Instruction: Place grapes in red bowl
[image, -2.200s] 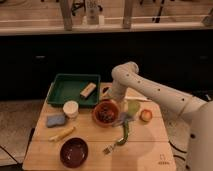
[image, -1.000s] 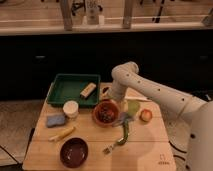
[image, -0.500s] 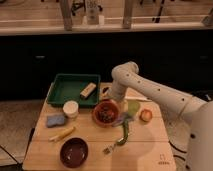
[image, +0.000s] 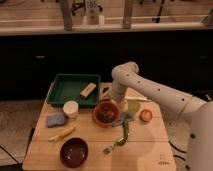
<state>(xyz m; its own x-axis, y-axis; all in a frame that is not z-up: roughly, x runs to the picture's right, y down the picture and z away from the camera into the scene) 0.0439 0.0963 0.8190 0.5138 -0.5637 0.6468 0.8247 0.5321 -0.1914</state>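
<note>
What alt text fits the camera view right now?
The gripper hangs over the back rim of the red bowl, where the dark grapes lie; a green tray and a maroon bowl share the wooden table.

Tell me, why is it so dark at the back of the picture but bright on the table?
In the camera view, light falls on the wooden table, so the red bowl with the grapes inside shows clearly. The gripper sits by the bowl's right rim. The cabinets behind are unlit and nearly black. The whole view looks soft and blurry.
</note>
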